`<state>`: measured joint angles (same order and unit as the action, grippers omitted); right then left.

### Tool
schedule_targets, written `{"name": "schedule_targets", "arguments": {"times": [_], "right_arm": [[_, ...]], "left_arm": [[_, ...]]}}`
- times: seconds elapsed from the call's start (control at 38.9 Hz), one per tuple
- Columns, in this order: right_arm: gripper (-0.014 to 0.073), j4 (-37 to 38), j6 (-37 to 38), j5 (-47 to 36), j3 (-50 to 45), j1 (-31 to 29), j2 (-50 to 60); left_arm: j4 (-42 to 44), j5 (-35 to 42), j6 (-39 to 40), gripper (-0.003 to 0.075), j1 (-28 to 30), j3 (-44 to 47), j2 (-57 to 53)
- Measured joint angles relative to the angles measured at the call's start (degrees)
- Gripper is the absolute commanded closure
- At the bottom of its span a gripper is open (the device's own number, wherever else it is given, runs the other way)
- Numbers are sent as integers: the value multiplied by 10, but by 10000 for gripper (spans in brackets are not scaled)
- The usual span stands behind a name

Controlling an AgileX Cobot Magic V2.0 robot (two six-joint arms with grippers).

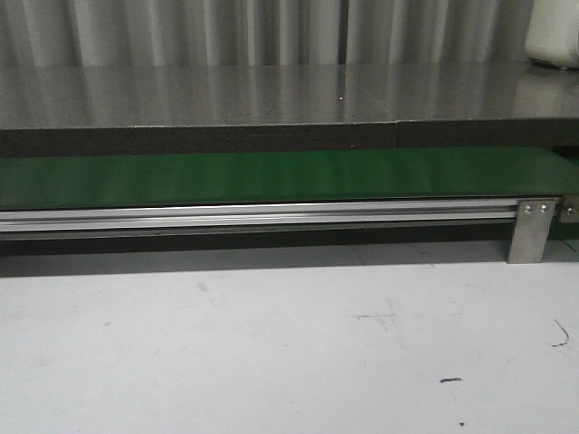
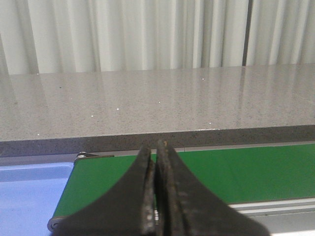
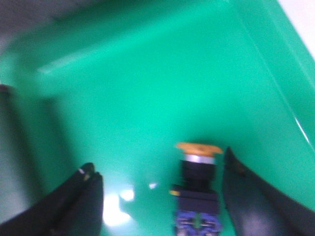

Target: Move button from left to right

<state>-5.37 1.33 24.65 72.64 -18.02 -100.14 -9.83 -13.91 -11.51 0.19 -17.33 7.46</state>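
Note:
The button (image 3: 197, 184) has an orange-yellow cap, a black body and blue terminals. It shows only in the blurred right wrist view, on a bright green surface (image 3: 147, 88). My right gripper (image 3: 158, 162) is open, its jaws wide apart, with the button between them close to one finger (image 3: 246, 191); I cannot tell whether they touch. My left gripper (image 2: 156, 146) is shut and empty above the end of the green belt (image 2: 246, 169). The front view shows the belt (image 1: 271, 176) but neither gripper and no button.
A grey speckled counter (image 1: 271, 90) runs behind the belt. An aluminium rail (image 1: 253, 217) with a bracket (image 1: 531, 231) runs along its front, above the white table (image 1: 271, 344). A blue tray (image 2: 27, 196) lies beyond the belt's end. A white object (image 1: 554, 32) stands at the back right.

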Motion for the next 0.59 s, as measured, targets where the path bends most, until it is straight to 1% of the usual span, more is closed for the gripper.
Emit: {"name": "schedule_targets", "arguments": {"times": [0.1,0.15,0.21,0.31,0.36,0.59], "right_arm": [[381,0,-1,0,0,43,48],[459,0,-1,0,0,66,71],[525,0,-1,0,0,86,93],[629,0,-1,0,0,128,138],[665,0,-1,0,0,141,158],[657,0,-22,0,-16,189,254]], "left_arm": [[0,0,0,741,0,0,0],[0,0,0,741,0,0,0],[0,0,0,741,0,0,0],[0,0,0,741,0,0,0],[0,0,0,741,0,0,0],[0,0,0,741,0,0,0]]}}
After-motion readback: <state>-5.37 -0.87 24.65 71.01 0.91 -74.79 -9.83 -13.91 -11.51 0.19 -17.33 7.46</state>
